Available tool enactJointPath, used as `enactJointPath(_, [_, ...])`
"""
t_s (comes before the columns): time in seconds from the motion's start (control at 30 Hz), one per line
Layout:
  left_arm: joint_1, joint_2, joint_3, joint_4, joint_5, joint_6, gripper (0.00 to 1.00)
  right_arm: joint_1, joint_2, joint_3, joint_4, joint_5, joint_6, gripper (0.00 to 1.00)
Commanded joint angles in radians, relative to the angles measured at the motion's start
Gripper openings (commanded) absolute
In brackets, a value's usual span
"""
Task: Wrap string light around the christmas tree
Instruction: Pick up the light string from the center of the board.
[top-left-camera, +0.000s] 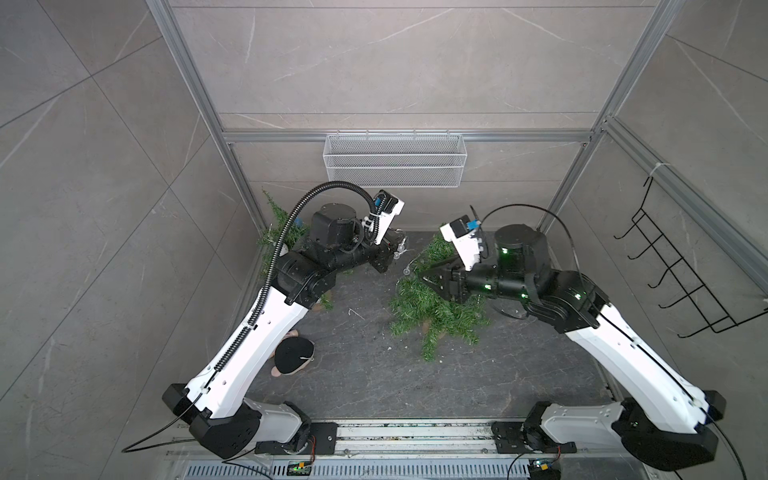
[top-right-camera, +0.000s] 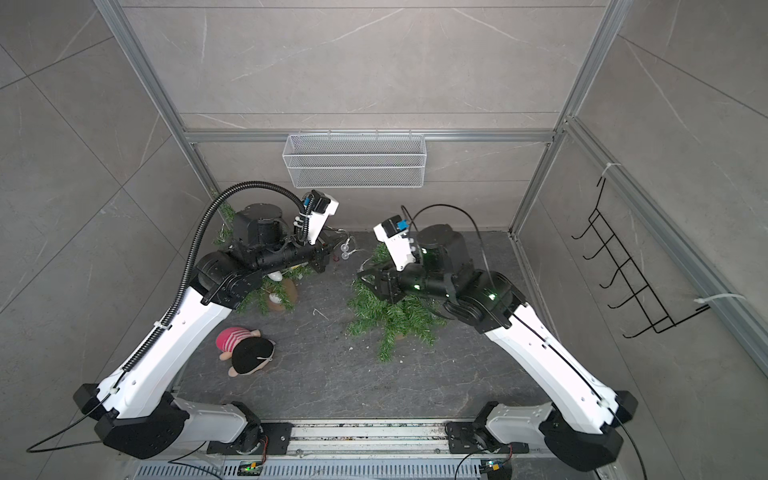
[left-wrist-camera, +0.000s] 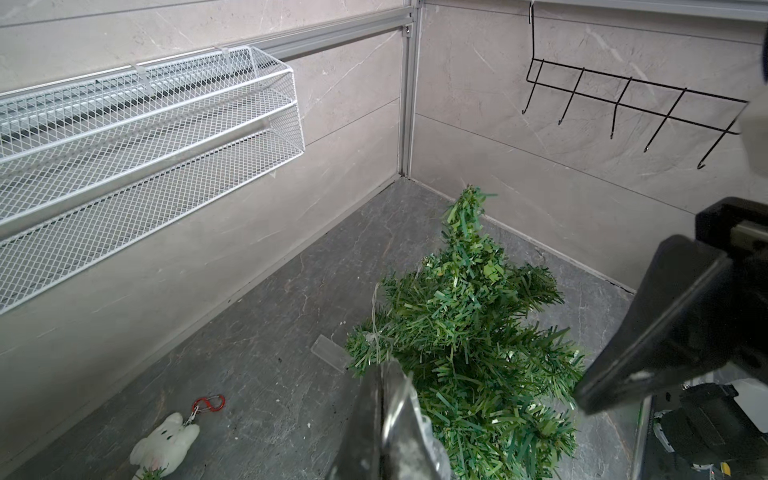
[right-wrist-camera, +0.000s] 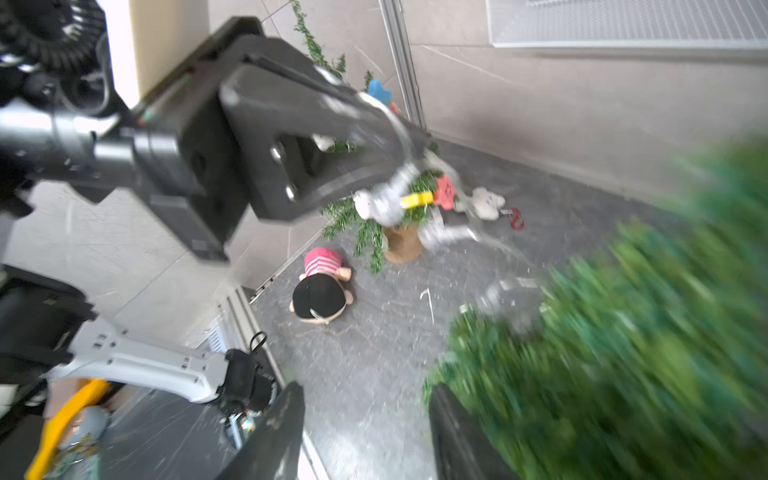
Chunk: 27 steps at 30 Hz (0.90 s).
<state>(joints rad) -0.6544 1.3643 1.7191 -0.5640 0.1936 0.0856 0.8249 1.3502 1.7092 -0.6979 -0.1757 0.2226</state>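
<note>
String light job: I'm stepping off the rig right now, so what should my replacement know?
Left gripper: shut on the string light, held up beside the christmas tree.
Right gripper: open, at the tree's branches, holding nothing.
Tree: upright on the table in front of the right arm. In the left wrist view a thin strand lies against its outer branches.
Done: light is in hand and reaches the tree.
Left: no loop around the tree shows, so all of the wrapping.
</note>
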Motion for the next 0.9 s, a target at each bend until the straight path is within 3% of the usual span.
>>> enactJointPath(0.0, [0.012, -0.022, -0.016, 0.052, -0.026, -0.007, 0.0, 0.044, 0.089, 0.079, 0.01, 0.223, -0.117, 0.54])
enactJointPath(0.27, [0.075, -0.027, -0.008, 0.03, -0.021, -0.049, 0.0, 0.083, 0.202, 0.133, 0.096, 0.43, -0.302, 0.55])
enactJointPath(0.5, [0.084, -0.009, 0.036, 0.013, 0.042, -0.056, 0.0, 0.086, 0.273, 0.146, 0.191, 0.428, -0.351, 0.56])
enactJointPath(0.7, [0.084, -0.01, 0.043, 0.005, 0.035, -0.053, 0.0, 0.085, 0.355, 0.198, 0.22, 0.5, -0.373, 0.55])
enactJointPath(0.8, [0.084, -0.008, 0.043, -0.002, 0.033, -0.05, 0.0, 0.084, 0.376, 0.195, 0.243, 0.526, -0.381, 0.48])
enactJointPath(0.87, [0.084, -0.007, 0.042, -0.007, 0.031, -0.048, 0.0, 0.083, 0.381, 0.194, 0.249, 0.502, -0.382, 0.37])
